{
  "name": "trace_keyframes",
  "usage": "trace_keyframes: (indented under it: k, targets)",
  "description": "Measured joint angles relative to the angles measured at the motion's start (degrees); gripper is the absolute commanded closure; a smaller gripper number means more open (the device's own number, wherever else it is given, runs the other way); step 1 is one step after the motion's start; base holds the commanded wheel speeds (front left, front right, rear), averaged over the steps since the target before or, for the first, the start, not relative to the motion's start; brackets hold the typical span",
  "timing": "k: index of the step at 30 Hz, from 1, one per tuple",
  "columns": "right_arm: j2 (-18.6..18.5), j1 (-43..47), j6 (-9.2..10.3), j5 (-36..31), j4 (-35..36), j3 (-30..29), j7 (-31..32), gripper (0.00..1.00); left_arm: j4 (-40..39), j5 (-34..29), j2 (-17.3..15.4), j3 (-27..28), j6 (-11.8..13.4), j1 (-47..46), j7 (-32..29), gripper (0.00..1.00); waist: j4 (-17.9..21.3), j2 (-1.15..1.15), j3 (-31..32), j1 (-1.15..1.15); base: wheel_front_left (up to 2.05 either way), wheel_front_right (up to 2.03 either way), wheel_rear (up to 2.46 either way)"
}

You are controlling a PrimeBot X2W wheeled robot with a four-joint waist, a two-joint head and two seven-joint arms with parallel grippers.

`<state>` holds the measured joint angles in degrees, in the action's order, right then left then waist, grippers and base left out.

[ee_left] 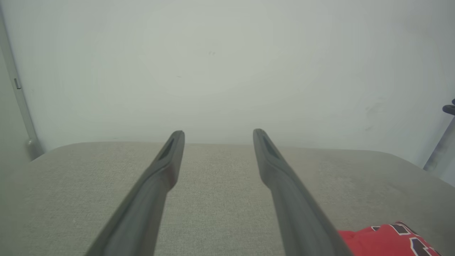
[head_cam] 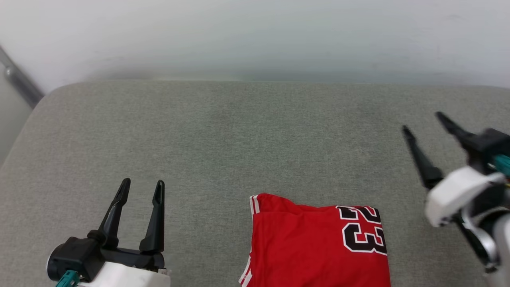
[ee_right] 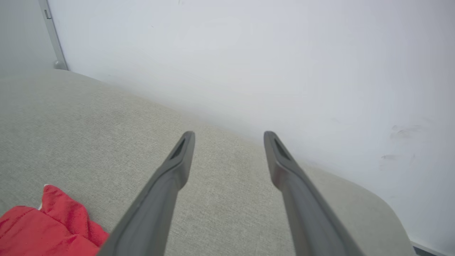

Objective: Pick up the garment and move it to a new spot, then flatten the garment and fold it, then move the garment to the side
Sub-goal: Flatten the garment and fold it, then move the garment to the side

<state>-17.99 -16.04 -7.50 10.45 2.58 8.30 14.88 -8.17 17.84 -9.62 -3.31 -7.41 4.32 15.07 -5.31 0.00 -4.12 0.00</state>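
Observation:
The garment [head_cam: 314, 243], a red jersey with a black white-outlined 23 and red-white stripe trim, lies folded into a neat rectangle near the front edge of the grey cushion, right of centre. A corner of it shows in the left wrist view [ee_left: 387, 241] and in the right wrist view [ee_right: 46, 227]. My left gripper [head_cam: 142, 188] rests open at the lower left, well left of the jersey, nothing between its fingers [ee_left: 167, 167]. My right gripper [head_cam: 423, 122] hangs open to the right of the jersey, above the cushion, tilted up and left, also holding nothing [ee_right: 229, 137].
The grey fabric cushion [head_cam: 223, 135] spreads wide, with rounded far corners and a pale wall [head_cam: 255, 36] right behind it. A grey metal bar [head_cam: 20, 83] slants down at the far left corner.

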Motion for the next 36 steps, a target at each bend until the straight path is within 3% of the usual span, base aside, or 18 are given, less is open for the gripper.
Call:
trace_keyframes:
  k: [2,5,14,22,36]
  targets:
    - [-1.44,2.02,-0.02,-2.54,1.04,-3.03,-4.49,0.00,0.08,0.00,0.12,-0.29,0.00,-0.09,0.00,0.00,0.49,0.00,-0.14,0.00,0.00,0.00,0.00]
    - [-0.19,7.20,-0.03,-3.03,2.40,-7.31,-10.62,0.00,0.11,0.00,0.41,-0.79,0.00,-0.25,0.00,0.00,0.95,0.00,-0.37,0.00,0.00,0.00,0.00]
    - [6.70,16.96,-0.01,-3.33,7.09,-12.84,-22.92,0.00,-0.30,0.13,0.63,-1.56,0.00,0.05,0.00,0.00,2.16,0.00,-1.48,0.00,0.00,0.00,0.00]
    - [9.82,19.05,-0.01,-4.00,7.01,-12.74,-25.21,0.00,-1.22,-0.46,1.30,-1.41,0.00,0.88,0.00,0.00,1.81,0.00,-1.39,0.00,0.00,0.00,0.00]
    - [10.50,19.47,-0.01,-4.10,6.54,-12.47,-24.92,0.00,-1.25,-1.70,1.38,-2.00,0.00,0.82,0.00,0.00,1.58,0.00,-1.63,0.00,0.00,0.00,0.00]
